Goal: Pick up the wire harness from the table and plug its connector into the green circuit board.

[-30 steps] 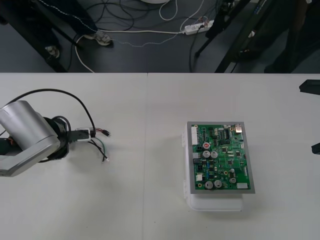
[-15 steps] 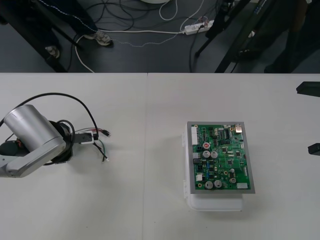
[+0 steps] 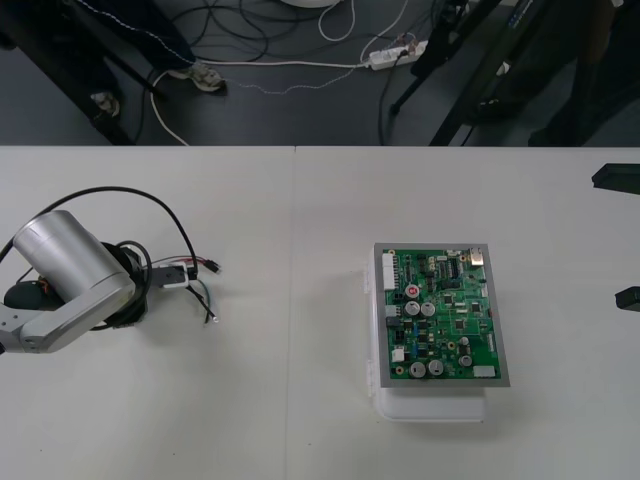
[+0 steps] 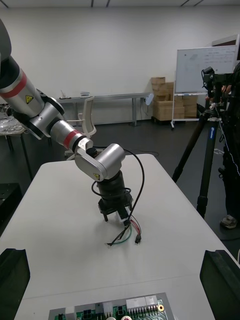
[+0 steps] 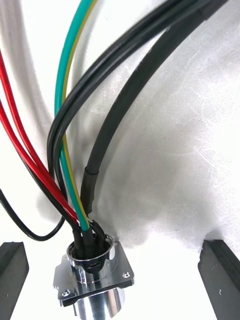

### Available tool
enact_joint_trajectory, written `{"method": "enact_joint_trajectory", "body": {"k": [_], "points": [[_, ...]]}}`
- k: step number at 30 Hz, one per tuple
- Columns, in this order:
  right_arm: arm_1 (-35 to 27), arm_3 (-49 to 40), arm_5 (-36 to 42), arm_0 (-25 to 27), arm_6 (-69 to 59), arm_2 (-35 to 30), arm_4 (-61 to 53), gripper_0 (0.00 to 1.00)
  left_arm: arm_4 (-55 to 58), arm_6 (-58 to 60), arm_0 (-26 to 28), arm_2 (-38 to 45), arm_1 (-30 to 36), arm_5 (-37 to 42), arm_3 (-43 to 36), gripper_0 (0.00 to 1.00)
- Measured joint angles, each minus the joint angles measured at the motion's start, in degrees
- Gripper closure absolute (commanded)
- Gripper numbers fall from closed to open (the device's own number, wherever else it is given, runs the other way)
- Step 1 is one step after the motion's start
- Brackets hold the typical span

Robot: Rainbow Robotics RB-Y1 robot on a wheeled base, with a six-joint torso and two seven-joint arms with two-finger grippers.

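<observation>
Left gripper (image 5: pixel 117 252) is down over the harness (image 3: pixel 197 278) on the table's (image 3: pixel 300 400) left side. Its fingers (image 5: pixel 12 272) are spread wide either side of the metal socket (image 5: pixel 95 280) and not closed on it, probably lining up the pick. Right gripper (image 3: pixel 622 236) is parked wide open at the right edge. The green board (image 3: pixel 445 315) sits well apart, with the harness not plugged in. Board print is too small to read.

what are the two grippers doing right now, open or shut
Left gripper: open, straddling the harness socket, not clamped on it.
Right gripper: open, empty, parked at its own side.
</observation>
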Motion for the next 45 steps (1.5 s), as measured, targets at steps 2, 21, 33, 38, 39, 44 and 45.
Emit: {"method": "enact_joint_trajectory", "body": {"k": [2, 21, 33, 38, 39, 44, 45], "points": [[0.0, 0.0, 0.0, 0.0, 0.0, 0.01, 0.0, 0.0, 0.0, 0.0, -0.04, 0.0, -0.02, 0.0, 0.06, 0.2], [0.0, 0.01, 0.0, 0.0, 0.0, 0.58, 0.0, 0.0, -0.04, 0.0, -0.07, 0.06, -0.57, 2.24, 0.73, 1.0], [0.0, 0.01, 0.0, 0.0, 0.0, 0.59, 0.01, 0.0, 4.23, -0.02, -0.07, 2.92, -0.69, 2.63, -0.15, 1.0], [0.0, 0.01, 0.0, 0.0, -0.01, 0.59, 0.01, 0.0, 8.46, -0.2, -0.07, 6.48, -0.66, 2.09, -4.48, 1.0], [0.0, 0.01, 0.0, 0.0, -0.01, 0.59, 0.01, 0.0, 9.15, -0.36, -0.07, 7.43, -0.64, 1.68, -5.73, 1.0], [0.0, 0.02, 0.0, -0.01, -0.02, 0.59, 0.0, 0.0, 10.88, -2.15, -0.02, 12.56, -0.55, -2.65, -13.05, 1.0], [0.0, 0.03, 0.0, -0.01, -0.02, 0.6, 0.0, 0.0, 11.07, -2.51, 0.01, 13.79, -0.55, -3.79, -14.66, 1.0]]}}
